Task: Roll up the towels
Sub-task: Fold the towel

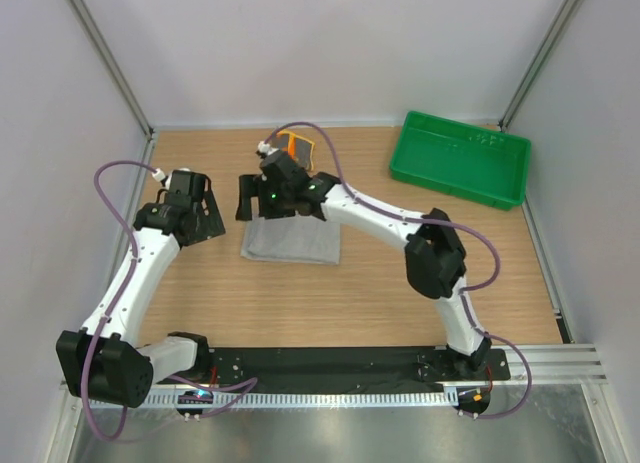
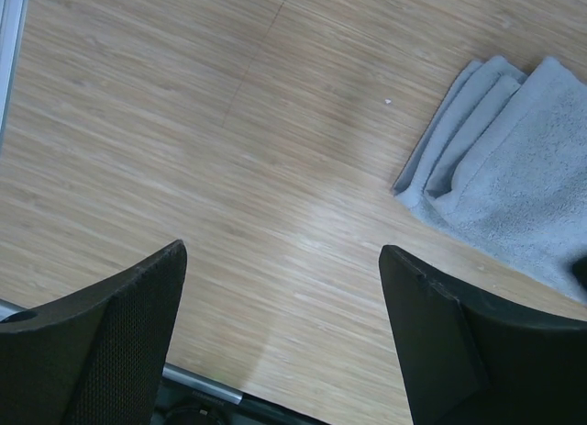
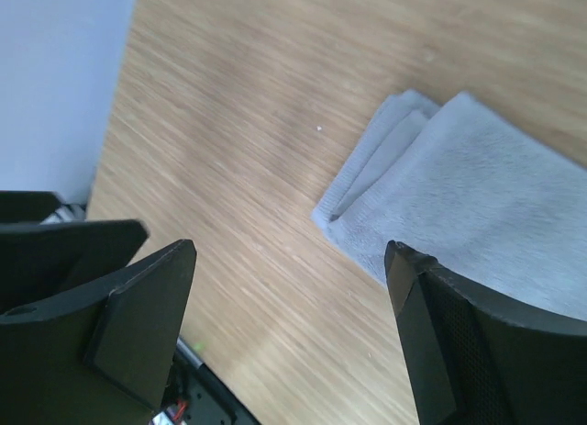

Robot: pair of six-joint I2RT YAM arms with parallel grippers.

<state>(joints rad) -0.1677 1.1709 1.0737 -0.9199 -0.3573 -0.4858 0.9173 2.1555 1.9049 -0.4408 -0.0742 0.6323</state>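
The wooden table [image 1: 400, 293] fills the middle of the top view, and the green plastic tray [image 1: 460, 161] sits at its upper right with nothing of the task in it, as far as can be seen. Of the two towels, the light grey towel [image 1: 292, 245] lies just left of centre in the top view. It is flat on the wood and folded into a thick rectangle, with stacked layers showing at the corner that reaches in from the right of the left wrist view [image 2: 514, 168] and of the right wrist view [image 3: 486, 195]. It shows no roll, so I judge the rolling of this one not yet done, or barely begun. The right gripper [image 1: 244, 198] hangs over the grey towel's upper left corner with its fingers spread wide and nothing between them, only bare wood and the towel's edge below [image 3: 289, 333]. The left gripper [image 1: 208, 215] is just to the left of it, also spread and empty over bare table [image 2: 284, 333]. The orange and yellow patterned towel [image 1: 295, 143] is a small bunched shape at upper centre, half hidden behind the right arm's wrist. Whether it is rolled cannot be told from here. At least one towel is left to roll, possibly both.
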